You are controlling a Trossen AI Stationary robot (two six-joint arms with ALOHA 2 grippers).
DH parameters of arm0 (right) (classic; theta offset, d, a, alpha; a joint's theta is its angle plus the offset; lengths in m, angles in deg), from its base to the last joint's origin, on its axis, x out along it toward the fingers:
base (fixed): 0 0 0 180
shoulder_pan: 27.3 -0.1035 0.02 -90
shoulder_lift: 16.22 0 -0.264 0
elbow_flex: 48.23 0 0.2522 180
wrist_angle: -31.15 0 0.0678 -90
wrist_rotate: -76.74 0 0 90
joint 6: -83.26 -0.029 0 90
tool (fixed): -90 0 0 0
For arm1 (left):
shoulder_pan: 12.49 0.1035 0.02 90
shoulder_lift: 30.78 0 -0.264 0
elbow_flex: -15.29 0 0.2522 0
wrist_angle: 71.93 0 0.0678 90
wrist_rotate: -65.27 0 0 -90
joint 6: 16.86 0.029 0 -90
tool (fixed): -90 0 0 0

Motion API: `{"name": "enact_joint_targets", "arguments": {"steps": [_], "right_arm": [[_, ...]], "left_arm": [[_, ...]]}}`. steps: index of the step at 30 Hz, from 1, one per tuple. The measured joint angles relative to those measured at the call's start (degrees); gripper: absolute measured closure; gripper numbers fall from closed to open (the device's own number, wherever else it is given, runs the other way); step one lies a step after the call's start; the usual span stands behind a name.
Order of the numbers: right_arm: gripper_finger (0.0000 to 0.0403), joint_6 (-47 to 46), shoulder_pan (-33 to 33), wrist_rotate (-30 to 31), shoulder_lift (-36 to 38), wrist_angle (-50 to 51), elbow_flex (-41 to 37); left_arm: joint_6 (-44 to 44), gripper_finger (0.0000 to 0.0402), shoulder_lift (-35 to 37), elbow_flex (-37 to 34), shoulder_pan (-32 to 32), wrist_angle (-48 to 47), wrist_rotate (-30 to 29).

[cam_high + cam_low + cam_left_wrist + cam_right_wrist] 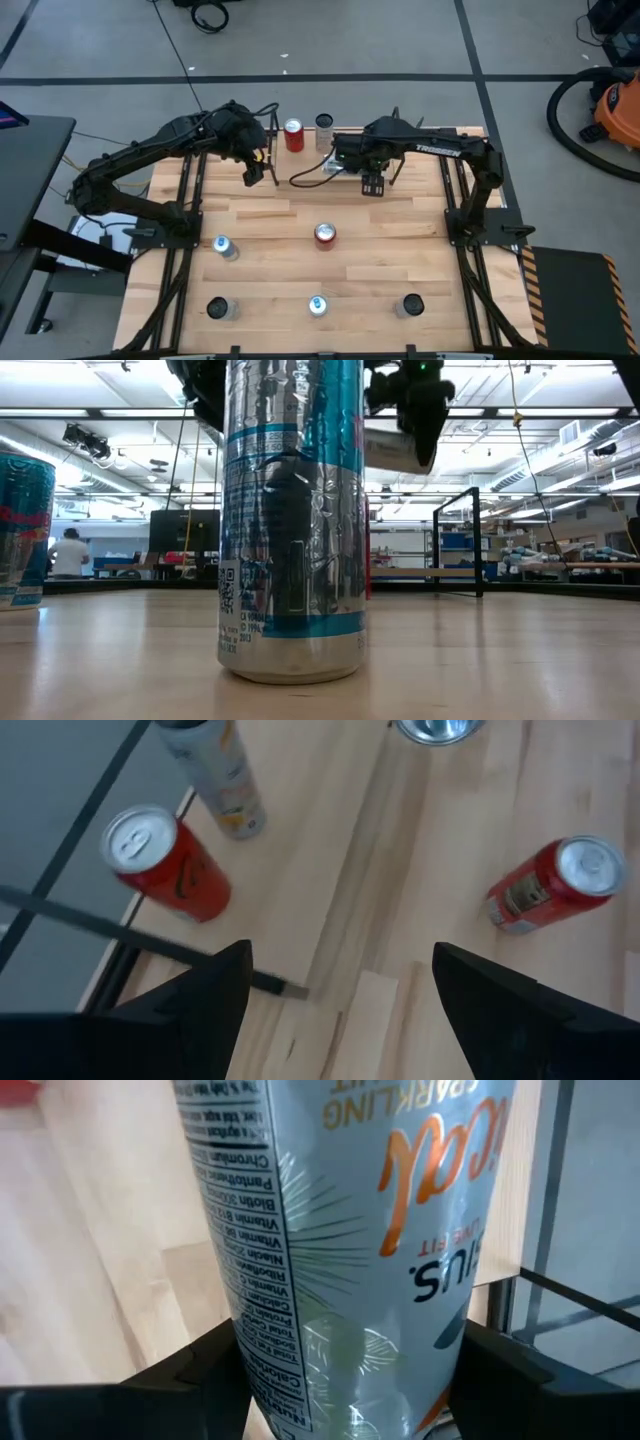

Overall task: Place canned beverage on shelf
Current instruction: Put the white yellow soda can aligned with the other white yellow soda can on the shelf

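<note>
The shelf point(308, 148) is a light wood board with thin black rods point(90, 920) at the table's far edge. A red can point(293, 133) and a silver can point(324, 123) stand upright on it; both show in the left wrist view, the red can point(165, 860) and the silver can point(215, 770). My right gripper point(338, 164) is just in front of the shelf, shut on a silver can with orange lettering point(340, 1250). My left gripper point(255, 168) hovers open and empty left of the shelf's front edge; its fingers point(200, 1010) stand wide apart. My right gripper pinches the silver can's side wall point(250, 1350) between its two fingers point(190, 1375), one on each side of the body. The fingers come nearly straight down from above. In the low view the can point(395, 450) lies about level under the gripper, clear of the table.
On the table stand a red can point(325, 235) in the middle, a blue-and-silver can point(225, 247) at the left, and three more cans along the near edge point(218, 308), point(317, 305), point(410, 305). The near middle one fills the low view point(292, 520). Black tube rails point(180, 240) run along both sides.
</note>
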Motion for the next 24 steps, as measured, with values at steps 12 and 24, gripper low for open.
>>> {"name": "enact_joint_targets", "arguments": {"steps": [12, 24], "right_arm": [[0.0138, 0.2, -2.0, -4.4, 0.6, 0.0, 0.0], [0.0138, 2.6, -1.9, -3.9, 0.6, -0.1, 0.0]], "left_arm": [[1.4, 0.009, -7.7, 0.0, -3.2, 7.0, 6.9], [-3.1, 0.009, -9.7, 0.0, -3.5, 5.7, 6.3]]}}
